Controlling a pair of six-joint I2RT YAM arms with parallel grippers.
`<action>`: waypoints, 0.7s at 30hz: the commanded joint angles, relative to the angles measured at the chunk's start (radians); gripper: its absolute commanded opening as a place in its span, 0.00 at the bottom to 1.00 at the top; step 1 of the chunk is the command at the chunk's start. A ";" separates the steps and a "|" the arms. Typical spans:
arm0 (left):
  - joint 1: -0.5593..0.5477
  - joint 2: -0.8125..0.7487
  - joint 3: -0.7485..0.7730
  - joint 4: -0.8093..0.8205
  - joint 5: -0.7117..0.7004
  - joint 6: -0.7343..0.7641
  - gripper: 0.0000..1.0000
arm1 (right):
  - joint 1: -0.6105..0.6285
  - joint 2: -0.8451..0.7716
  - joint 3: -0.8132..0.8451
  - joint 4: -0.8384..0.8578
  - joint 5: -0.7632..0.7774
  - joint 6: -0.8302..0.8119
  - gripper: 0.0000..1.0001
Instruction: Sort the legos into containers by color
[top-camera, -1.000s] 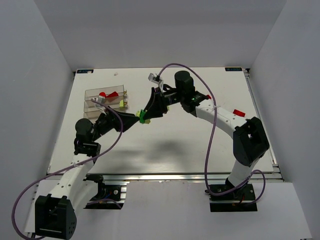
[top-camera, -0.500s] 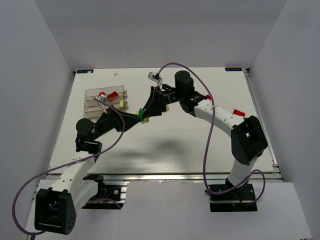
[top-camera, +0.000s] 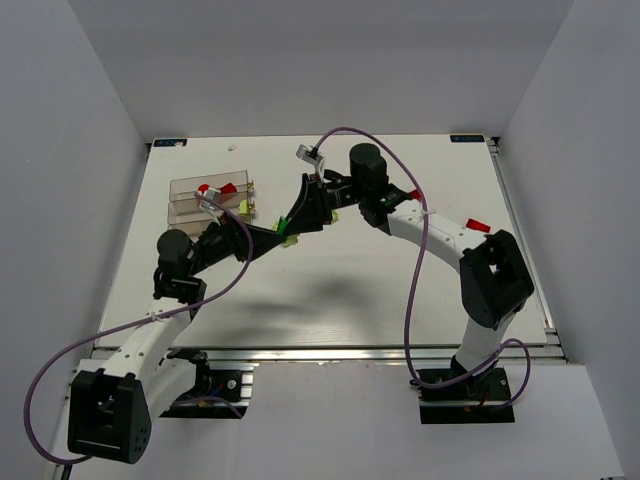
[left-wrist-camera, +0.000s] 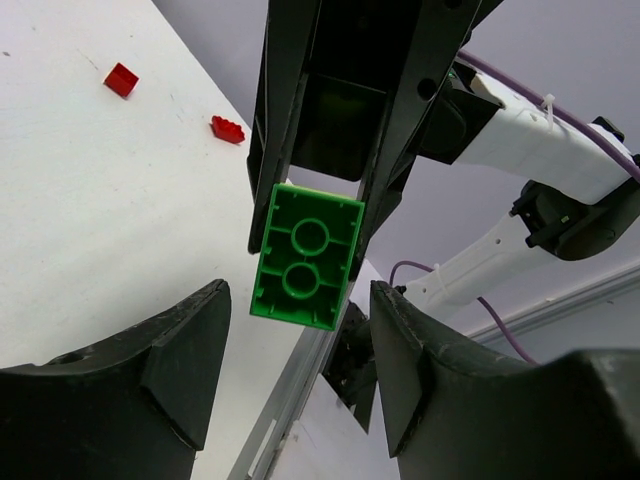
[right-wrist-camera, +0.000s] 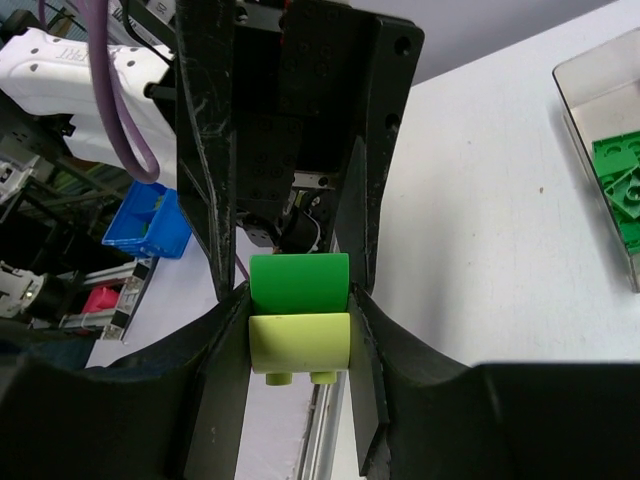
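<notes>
1. The left gripper (left-wrist-camera: 300, 292), its arm stretched low toward the right, stands open, its fingers flanking the green brick (left-wrist-camera: 306, 257) without touching.
2. That brick shows its hollow underside, its long axis in line with the right gripper (right-wrist-camera: 298, 300).
3. The right gripper clamps the lime brick (right-wrist-camera: 298, 343) stacked on the green brick, studs toward its wrist. Only its own camera shows this brick clearly.

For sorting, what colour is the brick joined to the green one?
Lime yellow-green brick; right wrist view.

No writing could be read anywhere. Dark marks on the white arm link (right-wrist-camera: 62, 55), up-left of the right gripper (right-wrist-camera: 298, 310), were too blurred to read.
</notes>
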 joint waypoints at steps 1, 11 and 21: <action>-0.010 0.005 0.044 -0.009 -0.010 0.027 0.67 | -0.001 -0.002 -0.012 0.046 0.005 0.016 0.00; -0.023 0.027 0.050 0.005 0.001 0.024 0.40 | -0.003 -0.003 -0.022 0.064 0.005 0.034 0.00; -0.023 0.031 0.051 0.003 0.014 0.021 0.12 | -0.003 -0.002 -0.022 0.069 0.007 0.036 0.15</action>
